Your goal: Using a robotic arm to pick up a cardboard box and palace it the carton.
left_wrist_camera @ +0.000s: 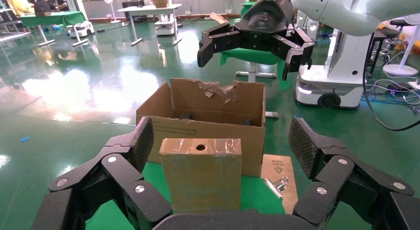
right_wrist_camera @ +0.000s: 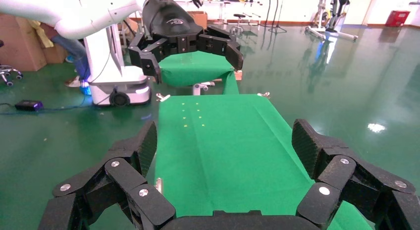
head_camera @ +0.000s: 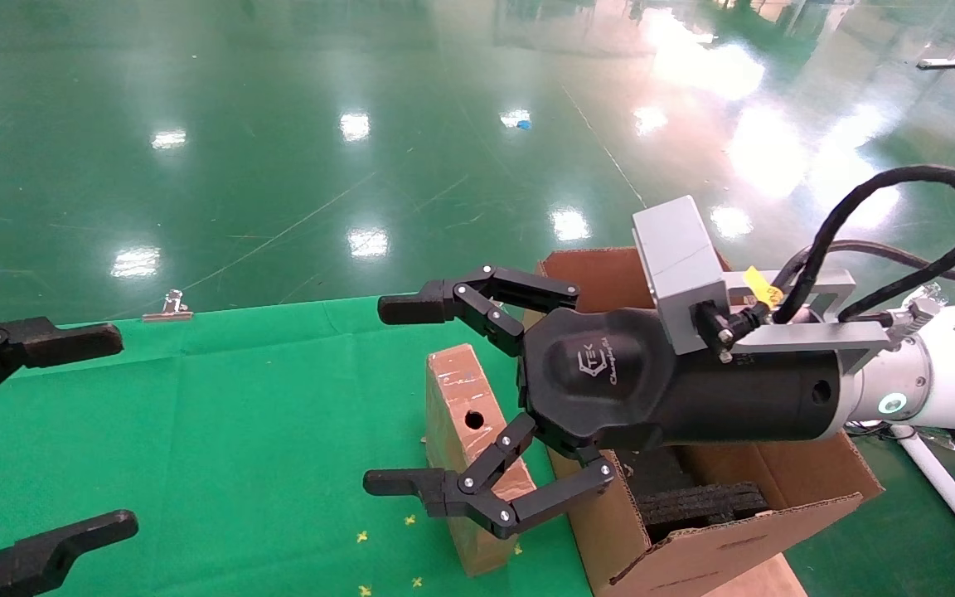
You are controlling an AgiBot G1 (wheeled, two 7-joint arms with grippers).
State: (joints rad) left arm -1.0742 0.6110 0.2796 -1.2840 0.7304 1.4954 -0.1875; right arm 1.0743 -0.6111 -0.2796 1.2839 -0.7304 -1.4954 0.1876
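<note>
The cardboard box stands upright on the green cloth, its taped narrow face with the round hole on top, right beside the carton. The white robotic arm is my right arm. Its gripper is open and empty, held in the air above the box and touching nothing. My left gripper is open and empty at the table's left, facing the box. The left wrist view shows the box before the open left gripper, the carton behind it, and the right gripper high above. The box is out of the right wrist view.
Black foam lies inside the carton. A binder clip holds the cloth at the far table edge; another clip lies on a flat brown card beside the carton. Shiny green floor lies beyond the table. The right wrist view shows bare cloth.
</note>
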